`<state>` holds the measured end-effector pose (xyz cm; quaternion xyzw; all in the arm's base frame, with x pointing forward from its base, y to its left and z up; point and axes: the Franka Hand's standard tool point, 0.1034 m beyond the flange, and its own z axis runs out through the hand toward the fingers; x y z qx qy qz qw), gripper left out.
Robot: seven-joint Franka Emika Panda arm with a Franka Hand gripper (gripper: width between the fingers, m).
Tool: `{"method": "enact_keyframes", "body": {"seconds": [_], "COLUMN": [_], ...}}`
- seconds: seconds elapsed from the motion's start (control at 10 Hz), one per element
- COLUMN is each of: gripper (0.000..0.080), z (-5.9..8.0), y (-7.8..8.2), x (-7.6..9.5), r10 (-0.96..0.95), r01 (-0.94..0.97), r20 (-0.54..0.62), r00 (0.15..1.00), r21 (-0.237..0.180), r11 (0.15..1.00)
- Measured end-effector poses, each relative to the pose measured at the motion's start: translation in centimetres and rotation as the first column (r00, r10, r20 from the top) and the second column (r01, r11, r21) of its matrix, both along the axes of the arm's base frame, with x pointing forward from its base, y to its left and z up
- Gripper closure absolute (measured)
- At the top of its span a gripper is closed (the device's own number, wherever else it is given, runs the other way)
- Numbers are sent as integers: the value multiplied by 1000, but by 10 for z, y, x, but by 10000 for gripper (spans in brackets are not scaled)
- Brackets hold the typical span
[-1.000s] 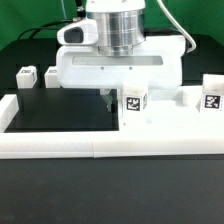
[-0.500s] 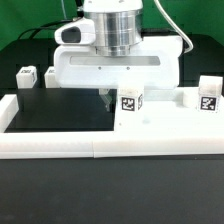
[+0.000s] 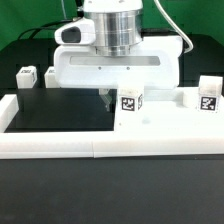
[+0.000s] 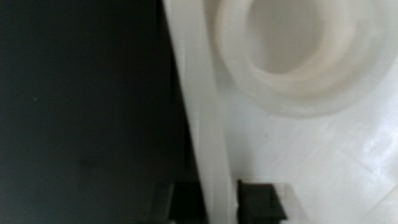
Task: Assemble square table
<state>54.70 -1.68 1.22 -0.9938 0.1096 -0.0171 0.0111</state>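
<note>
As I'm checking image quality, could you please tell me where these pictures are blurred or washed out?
Wrist view: soft throughout, the slab too close to focus, its white nearly featureless, the fingers dark. Exterior view: evenly lit and sharper, the leg tag readable, little shadow under the gripper.

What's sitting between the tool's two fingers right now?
The thin edge of the large flat white square slab is pinched between the tool's dark fingers. The wrist view shows this.

Robotics lab: robot arm (image 3: pixel 118 30), black bench (image 3: pixel 60 115), fiducial-tagged white blocks (image 3: pixel 131 103).
</note>
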Motion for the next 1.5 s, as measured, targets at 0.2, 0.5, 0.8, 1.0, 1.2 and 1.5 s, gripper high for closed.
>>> {"method": "enact_keyframes", "body": {"seconds": [0.2,0.5,0.8,1.0,1.2,1.5], "gripper": [722,736,736,735,735,735], "z": [2,2,2,4,5,6], "y": [-14,-26,-29,-23,-35,-39], "x": [-15,-18,-17,-10,-7,-7], "r10": [92,225,426,610,772,876], "r01": [-92,-225,-425,-608,-769,-874], "r20": [-11,0,-6,-10,-19,-50], "r00": [996,974,905,793,635,480], "r21": [2,-20,-38,-84,-112,-116], "r11": [996,974,904,789,630,472]}}
